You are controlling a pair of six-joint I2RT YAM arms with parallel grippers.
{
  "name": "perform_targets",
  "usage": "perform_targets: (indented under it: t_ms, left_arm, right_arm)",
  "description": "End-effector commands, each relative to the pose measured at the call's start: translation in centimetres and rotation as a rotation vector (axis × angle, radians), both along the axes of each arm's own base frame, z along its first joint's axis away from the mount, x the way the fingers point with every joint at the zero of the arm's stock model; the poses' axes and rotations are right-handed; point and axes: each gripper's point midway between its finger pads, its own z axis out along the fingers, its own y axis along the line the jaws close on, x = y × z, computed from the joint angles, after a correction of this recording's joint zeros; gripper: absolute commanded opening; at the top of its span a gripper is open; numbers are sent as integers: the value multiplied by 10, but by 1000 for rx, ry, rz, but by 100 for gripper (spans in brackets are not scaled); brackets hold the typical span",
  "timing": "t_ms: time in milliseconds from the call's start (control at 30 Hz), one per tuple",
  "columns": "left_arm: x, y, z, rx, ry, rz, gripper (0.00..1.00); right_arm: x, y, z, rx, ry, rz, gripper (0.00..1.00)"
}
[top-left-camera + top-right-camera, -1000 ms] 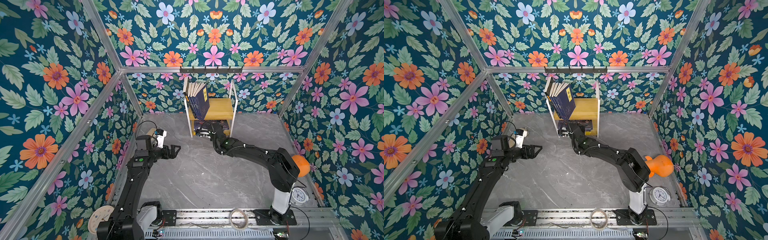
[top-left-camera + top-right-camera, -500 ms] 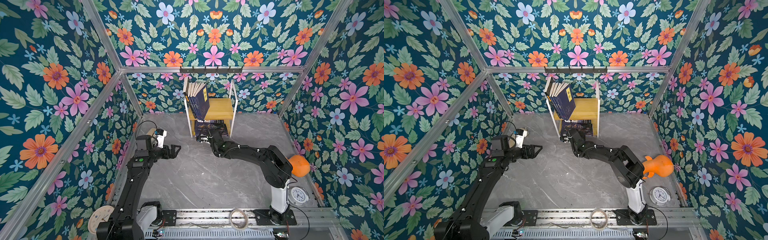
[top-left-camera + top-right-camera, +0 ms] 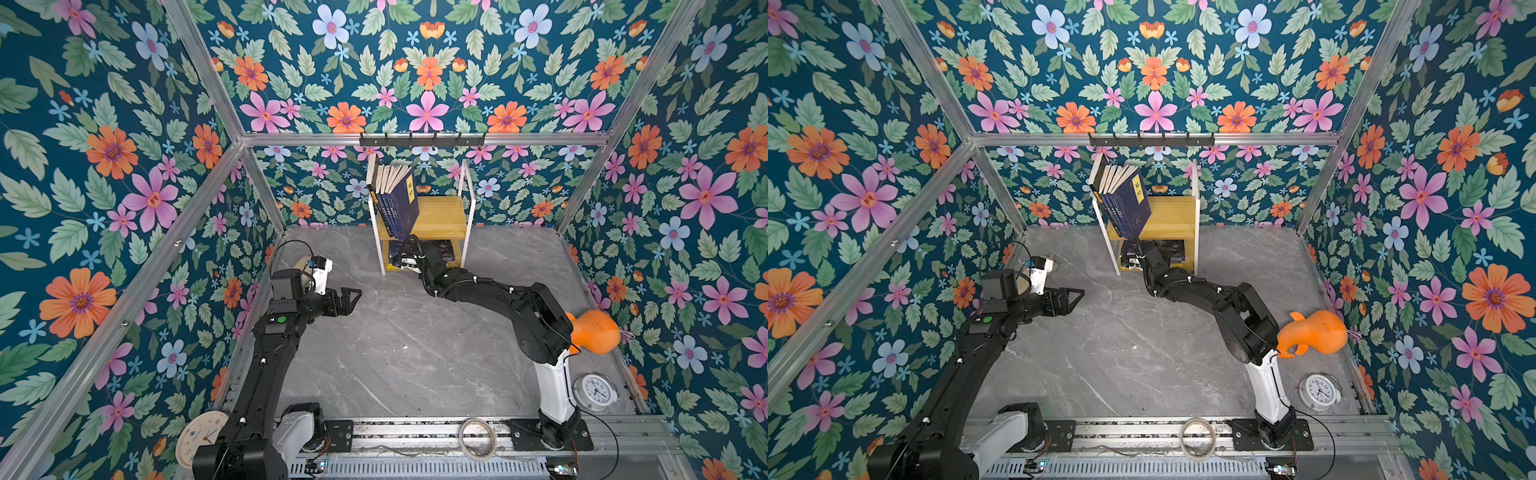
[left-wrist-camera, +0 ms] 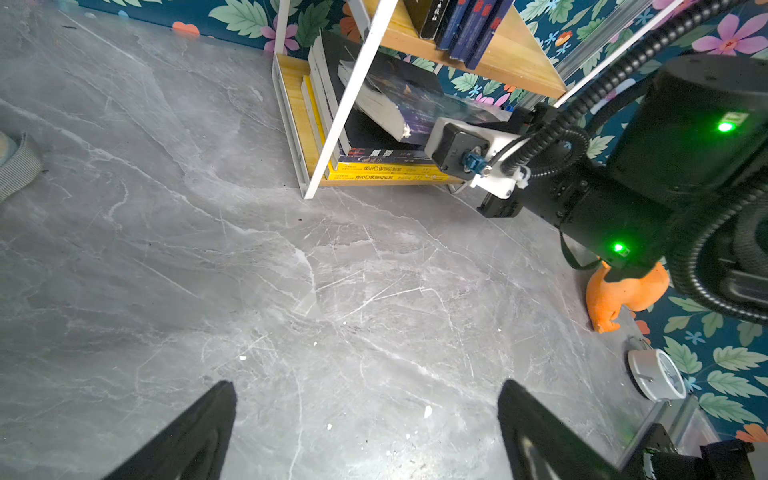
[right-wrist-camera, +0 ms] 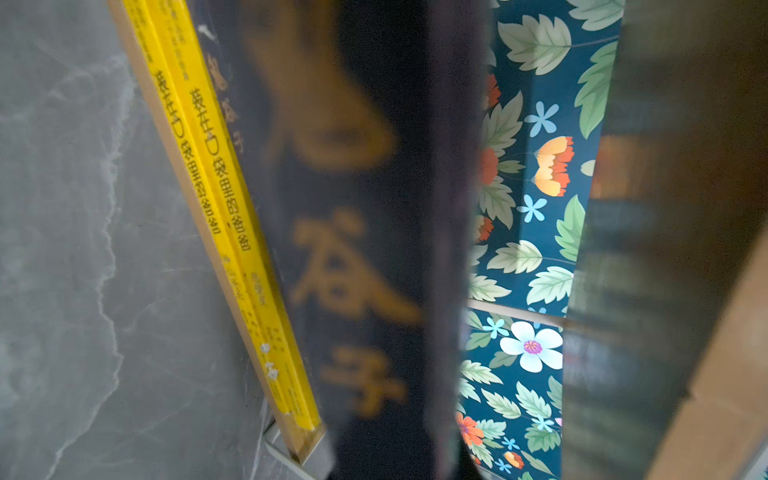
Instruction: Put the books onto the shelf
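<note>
Enclosure from above. Walls (image 3: 428,62): dark teal wallpaper with pink, orange and pale blue flowers and green leaves, on all three visible sides. Aluminium bars (image 3: 291,139) follow the wall joints; a black hook rail (image 3: 422,141) sits on the rear bar. Worktop (image 3: 395,353): grey, marble-veined, evenly lit. Near its right edge, an orange toy (image 3: 598,332) and a white alarm clock (image 3: 595,389); a tape roll (image 3: 478,432) lies on the front rail (image 3: 395,428).

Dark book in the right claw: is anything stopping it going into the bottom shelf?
Nothing blocks the opening. The dark book is partly inside the lower tier of the shelf, lying tilted on the stack of flat books, below the upper board.
</note>
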Motion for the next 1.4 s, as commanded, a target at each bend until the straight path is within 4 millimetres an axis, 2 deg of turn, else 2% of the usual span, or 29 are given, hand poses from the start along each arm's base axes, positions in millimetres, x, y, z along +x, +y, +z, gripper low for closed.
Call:
perform_targets:
  t_ms: [0,367,467,867,1000,1367]
  left_arm:
    - [2,-1,6,-9,-18,-4,100]
    - [5,-1,3,-7,-13,7,100]
    - [3,-5,7,-40,-5,-10,100]
    - [6,-3,1,-26,6,3,100]
    - [5,-5,4,-40,8,-7,100]
    - [6,-3,1,-30,3,2,100]
  right_arm:
    - [9,3,3,20,-19,14,0]
    - [25,6,-8,43,0,25,0]
    - [25,9,-11,46,11,36,0]
    - [25,11,-14,67,28,47,0]
    - [23,12,-21,63,58,58,0]
    - [18,13,-18,74,64,66,0]
